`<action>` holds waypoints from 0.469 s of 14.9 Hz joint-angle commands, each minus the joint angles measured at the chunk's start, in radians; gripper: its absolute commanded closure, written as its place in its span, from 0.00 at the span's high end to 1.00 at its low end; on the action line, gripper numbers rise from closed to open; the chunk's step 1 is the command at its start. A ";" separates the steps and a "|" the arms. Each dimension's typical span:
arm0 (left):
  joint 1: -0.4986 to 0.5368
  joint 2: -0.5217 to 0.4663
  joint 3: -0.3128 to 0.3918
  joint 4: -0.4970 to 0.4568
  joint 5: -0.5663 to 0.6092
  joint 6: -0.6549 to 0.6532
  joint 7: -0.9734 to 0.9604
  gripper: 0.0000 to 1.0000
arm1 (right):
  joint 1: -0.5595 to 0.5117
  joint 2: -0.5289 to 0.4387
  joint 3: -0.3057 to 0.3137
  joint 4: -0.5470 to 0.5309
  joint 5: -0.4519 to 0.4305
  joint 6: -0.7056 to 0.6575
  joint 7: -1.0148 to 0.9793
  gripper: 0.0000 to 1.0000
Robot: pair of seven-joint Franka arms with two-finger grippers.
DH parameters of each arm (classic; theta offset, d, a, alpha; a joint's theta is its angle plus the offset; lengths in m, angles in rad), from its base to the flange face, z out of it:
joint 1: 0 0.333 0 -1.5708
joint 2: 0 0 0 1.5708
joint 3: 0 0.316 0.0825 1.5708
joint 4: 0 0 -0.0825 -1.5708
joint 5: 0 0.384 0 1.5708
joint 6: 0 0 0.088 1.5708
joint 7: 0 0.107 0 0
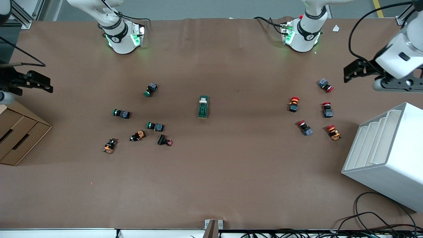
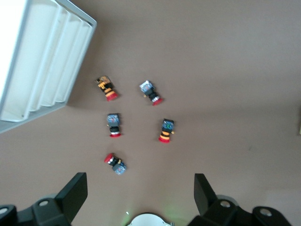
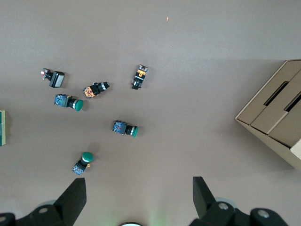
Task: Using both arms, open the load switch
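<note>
I see the load switch [image 1: 203, 106] lying flat at the middle of the brown worktop [image 1: 231, 181], untouched, well apart from both hands. My left hand [image 1: 351, 73] hangs in the air at the left arm's end of the worktop, fingers [image 2: 73, 194] spread wide and holding nothing, above the cluster of five red-capped push-buttons [image 2: 114, 125] and beside the white slotted bin [image 1: 386, 148]. My right hand [image 1: 44, 85] hangs at the right arm's end, fingers [image 3: 203, 194] likewise wide and empty, above the cardboard box [image 1: 16, 135]. Three green-capped push-buttons [image 3: 125, 128] lie between that box and the switch, with three other small components [image 1: 137, 135] nearer the front camera.
</note>
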 commanded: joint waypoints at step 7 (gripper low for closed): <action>0.012 -0.128 0.003 -0.117 -0.046 0.040 0.014 1.00 | -0.020 -0.104 0.036 -0.072 -0.010 -0.040 0.006 1.00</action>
